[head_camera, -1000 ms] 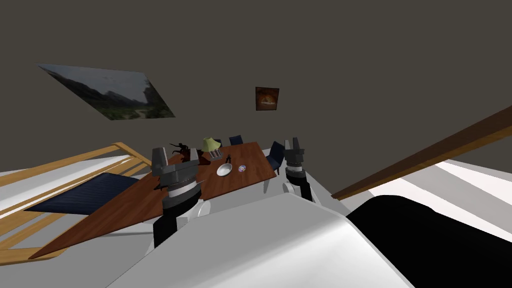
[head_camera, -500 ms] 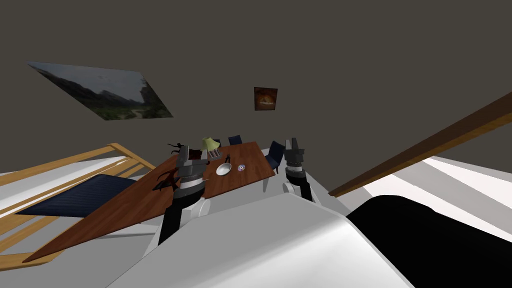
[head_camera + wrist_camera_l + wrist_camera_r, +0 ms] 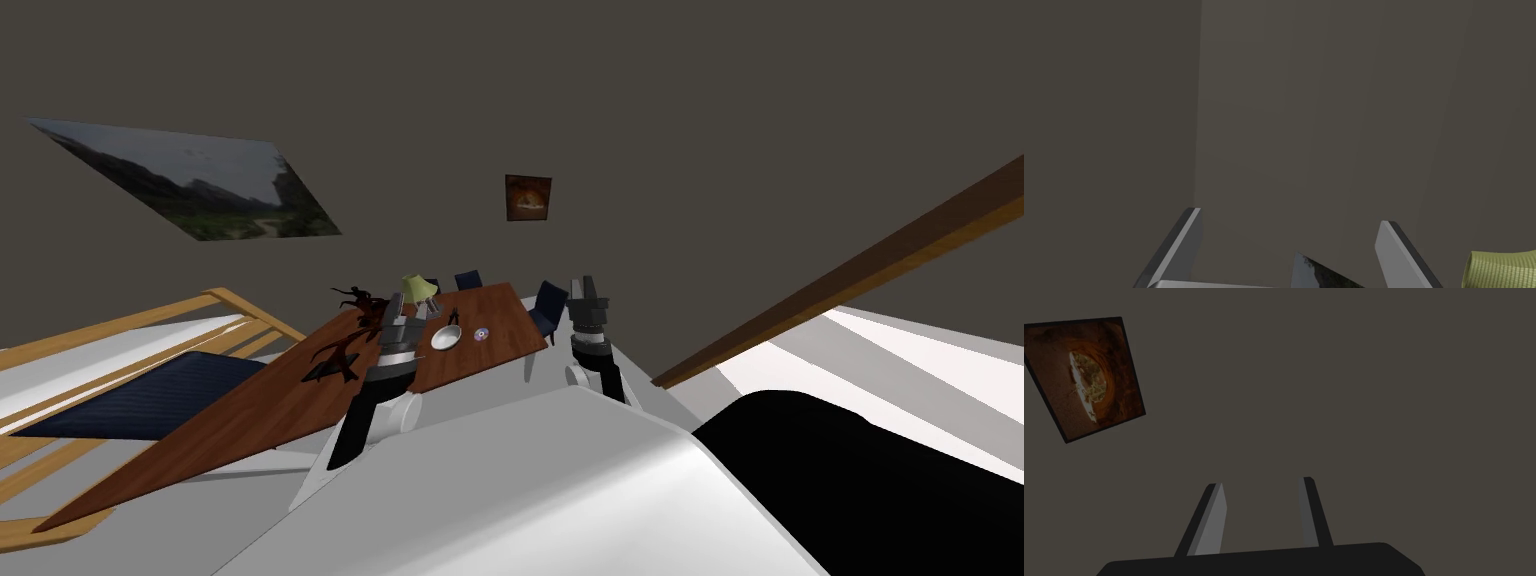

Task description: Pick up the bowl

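The shallow white round bowl (image 3: 447, 337) sits on the long brown wooden table (image 3: 230, 420), toward its far end. A small shiny disc (image 3: 482, 335) lies just beside it on the side of the far right corner. The left hand (image 3: 400, 318) hovers over the table just beside the bowl, fingers spread wide and holding nothing. In its wrist view it points at the wall rather than down at the rim.

A lamp with a ribbed olive-green shade (image 3: 418, 289) stands close behind the left hand, and a dark red branching figurine (image 3: 355, 298) stands near the left edge. A careless tilt or swing toward the bowl could clip either one. The bowl looks low and smooth, so one finger landing outside the rim would probably shove it into the disc instead of gripping it.

The right hand (image 3: 587, 295) hangs off the far right corner, its fingers at a narrow gap and holding nothing.
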You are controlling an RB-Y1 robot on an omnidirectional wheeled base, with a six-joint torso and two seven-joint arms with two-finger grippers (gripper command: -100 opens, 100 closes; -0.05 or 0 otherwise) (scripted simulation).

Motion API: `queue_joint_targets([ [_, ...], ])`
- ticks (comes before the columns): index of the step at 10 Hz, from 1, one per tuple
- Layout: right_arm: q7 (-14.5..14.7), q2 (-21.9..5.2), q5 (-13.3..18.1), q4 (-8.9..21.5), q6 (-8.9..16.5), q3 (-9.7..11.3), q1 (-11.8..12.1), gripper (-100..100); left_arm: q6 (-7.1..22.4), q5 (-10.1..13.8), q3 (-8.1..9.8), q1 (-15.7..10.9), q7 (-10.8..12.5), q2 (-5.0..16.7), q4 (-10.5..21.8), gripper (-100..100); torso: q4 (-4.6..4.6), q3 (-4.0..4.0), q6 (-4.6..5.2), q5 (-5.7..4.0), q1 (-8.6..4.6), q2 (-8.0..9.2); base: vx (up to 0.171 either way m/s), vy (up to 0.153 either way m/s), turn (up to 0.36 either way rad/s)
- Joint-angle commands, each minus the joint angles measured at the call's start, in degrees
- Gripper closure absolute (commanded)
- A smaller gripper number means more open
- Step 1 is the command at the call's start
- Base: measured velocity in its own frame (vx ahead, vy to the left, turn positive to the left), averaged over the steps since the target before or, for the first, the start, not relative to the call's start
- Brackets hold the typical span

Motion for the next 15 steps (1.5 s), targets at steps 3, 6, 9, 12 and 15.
queue_joint_targets([
  [3,0.0,0.0,0.0,0.0,0.0,0.0,0.0,0,6.0,-0.2,0.12,-1.6,0.1,1.4,1.6,-100,0.0,0.0,-0.01,0.0,0.02,0.01,-0.031,-0.001,-0.029],
  [6,0.0,0.0,0.0,0.0,0.0,0.0,0.0,0,11.0,-0.5,0.13,-4.0,0.2,2.8,4.4,-100,0.0,0.0,-0.02,0.0,0.0,-0.01,-0.032,-0.003,-0.036],
  [9,0.0,0.0,0.0,0.0,0.0,0.0,0.0,0,16.2,-0.6,0.15,-5.3,0.3,3.6,5.9,-100,0.0,0.0,-0.01,0.0,0.02,-0.01,-0.029,0.001,-0.036],
  [12,0.0,0.0,0.0,0.0,0.0,0.0,0.0,0,22.0,-0.8,0.25,-8.2,0.4,5.0,9.2,-100,0.0,-0.01,-0.02,0.0,0.02,-0.02,-0.029,-0.001,-0.047],
  [15,0.0,0.0,0.0,0.0,0.0,0.0,0.0,0,26.9,-0.8,0.34,-9.7,0.5,5.7,11.0,-100,0.0,-0.01,-0.01,0.01,0.04,-0.03,-0.026,0.004,-0.036],
])
